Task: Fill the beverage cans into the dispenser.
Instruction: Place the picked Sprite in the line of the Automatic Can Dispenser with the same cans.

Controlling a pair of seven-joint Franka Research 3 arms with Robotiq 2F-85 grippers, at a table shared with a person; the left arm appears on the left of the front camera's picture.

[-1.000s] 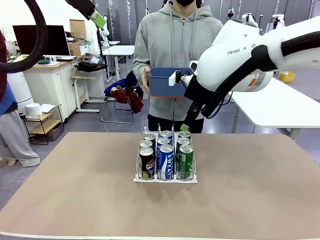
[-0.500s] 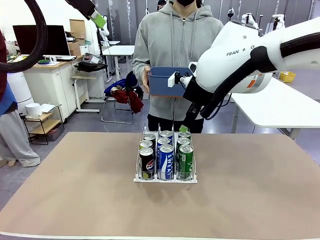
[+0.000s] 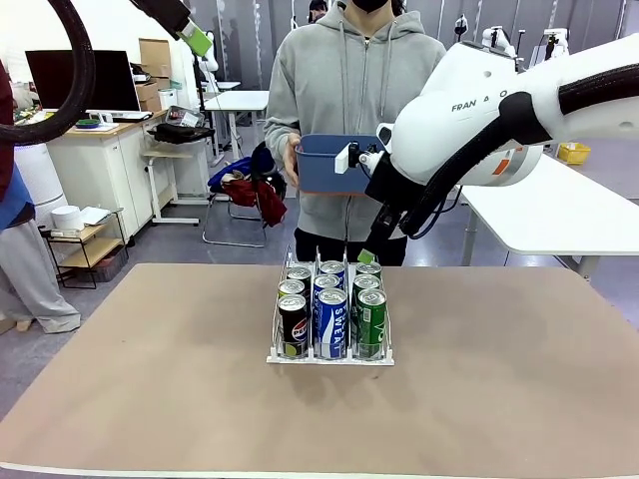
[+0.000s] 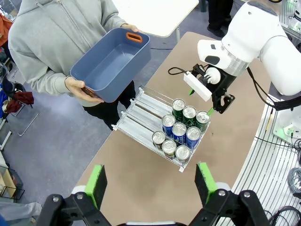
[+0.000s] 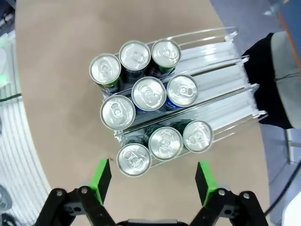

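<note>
Hovering wide open, the right gripper (image 5: 153, 181) hung over nine cans (image 5: 148, 93) filling the dispenser (image 3: 329, 354); withdrawal seemingly remained.

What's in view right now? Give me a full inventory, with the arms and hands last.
Beverage cans: nine, silver tops; black, blue-and-white and green; three per lane, at the robot-side end of the dispenser.
Dispenser: one, white wire rack, three lanes, mid-table; the end nearer the person has no cans.
Bin: one, blue with an orange handle, nothing visible inside, held by the person above the table's far edge.
Table: one, tan top.
Person's hands: two, gripping the bin's ends.
Left gripper: open, holding nothing, high over the table.
Right gripper: open, holding nothing, above the cans.
</note>
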